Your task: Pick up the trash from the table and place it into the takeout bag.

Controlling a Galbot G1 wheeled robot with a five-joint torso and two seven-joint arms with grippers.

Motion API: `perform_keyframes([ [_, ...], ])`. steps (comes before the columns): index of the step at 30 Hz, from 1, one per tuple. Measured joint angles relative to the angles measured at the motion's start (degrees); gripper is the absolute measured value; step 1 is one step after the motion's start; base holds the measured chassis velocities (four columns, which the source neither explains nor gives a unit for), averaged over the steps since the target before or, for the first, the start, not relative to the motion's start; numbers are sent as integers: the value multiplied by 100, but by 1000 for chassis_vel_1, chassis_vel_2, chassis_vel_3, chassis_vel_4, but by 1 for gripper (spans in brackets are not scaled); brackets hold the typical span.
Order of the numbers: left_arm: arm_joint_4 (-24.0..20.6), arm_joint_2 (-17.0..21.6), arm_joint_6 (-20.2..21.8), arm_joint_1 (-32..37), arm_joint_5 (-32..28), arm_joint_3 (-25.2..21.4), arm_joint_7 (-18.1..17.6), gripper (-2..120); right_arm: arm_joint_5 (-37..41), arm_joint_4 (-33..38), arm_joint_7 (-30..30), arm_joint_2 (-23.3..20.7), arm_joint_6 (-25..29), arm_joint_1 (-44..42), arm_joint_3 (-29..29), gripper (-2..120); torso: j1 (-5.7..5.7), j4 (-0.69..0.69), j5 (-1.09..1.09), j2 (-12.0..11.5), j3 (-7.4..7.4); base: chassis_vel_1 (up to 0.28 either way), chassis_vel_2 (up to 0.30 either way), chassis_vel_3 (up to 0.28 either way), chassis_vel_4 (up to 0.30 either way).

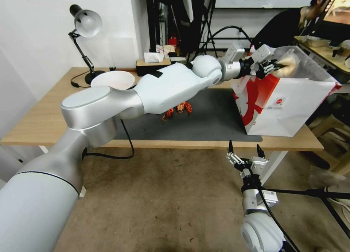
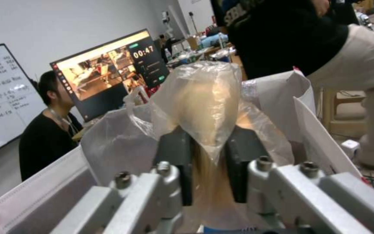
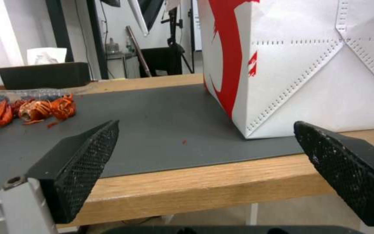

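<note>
The left pincer [image 1: 271,68] is reached far across the counter [image 1: 47,117] to the right, and it is clamped on the beige plastic-wrapped wad [image 1: 290,64], which it holds at the open mouth of the takeout bag [image 1: 288,102]. In the left wrist view the dark pads [image 2: 176,156] squeeze the wad's [image 2: 208,104] narrow lower end, and its long axis runs straight out from the pincer [image 2: 208,169] toward the bag's far side, so the bulk of it points away from the arm and hangs over the opening, with the bag's white walls [image 2: 113,146] on both sides. The wad looks to be just above the rim rather than down inside; I judge that letting go here would drop it in, though the loose plastic might catch on a wall. The bag stands upright at the right end of the dark mat [image 1: 215,113], its red side facing left. The right pincer [image 1: 246,150] waits low, before the near edge of the counter, its jaws spread wide and empty. Red leftovers [image 1: 178,109] lie on the mat, left of the bag and well apart from it; a white shallow bowl [image 1: 113,79] sits far left.
</note>
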Motion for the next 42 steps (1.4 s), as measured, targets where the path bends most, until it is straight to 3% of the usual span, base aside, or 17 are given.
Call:
perform_keyframes([
  [1, -25, 21, 6, 0, -4, -1, -21, 27, -6, 0, 0, 10, 3, -1, -2, 100, 0, 0, 0, 0, 0, 0, 0, 0, 0],
  [4, -45, 37, 11, -3, -11, 0, -28, 31, -10, 1, 0, 16, 3, 0, -6, 100, 0, 0, 0, 0, 0, 0, 0, 0, 0],
  [10, -136, 108, 36, -24, -171, -46, -59, 58, -11, 17, 6, -1, 9, -2, 10, 100, 0, 0, 0, 0, 0, 0, 0, 0, 0],
  [21, -355, 273, 11, 89, -353, -246, -268, 96, 18, 27, 18, -15, 13, 12, 43, 100, 0, 0, 0, 0, 0, 0, 0, 0, 0],
  [26, -528, 411, -17, 191, -478, -414, -561, 100, 23, 27, 21, -17, 13, 16, 47, 100, 0, -1, 0, 0, 0, 0, 0, 0, 0],
  [29, -900, 753, -70, 406, -724, -696, -1106, 100, 24, 28, 25, -17, 4, 29, 48, 100, 0, 0, 0, 0, 0, 0, 0, 0, 0],
  [33, -1167, 1083, -73, 651, -811, -944, -1437, 100, 24, 37, 32, -13, -11, 30, 48, 100, 0, 1, -2, 0, 0, 0, 0, 0, 0],
  [42, -1569, 1609, -73, 1208, -839, -1485, -1755, 100, 14, 99, 58, -2, -42, 1, 71, 100, 0, -1, -2, 0, 0, 0, 0, 0, 0],
])
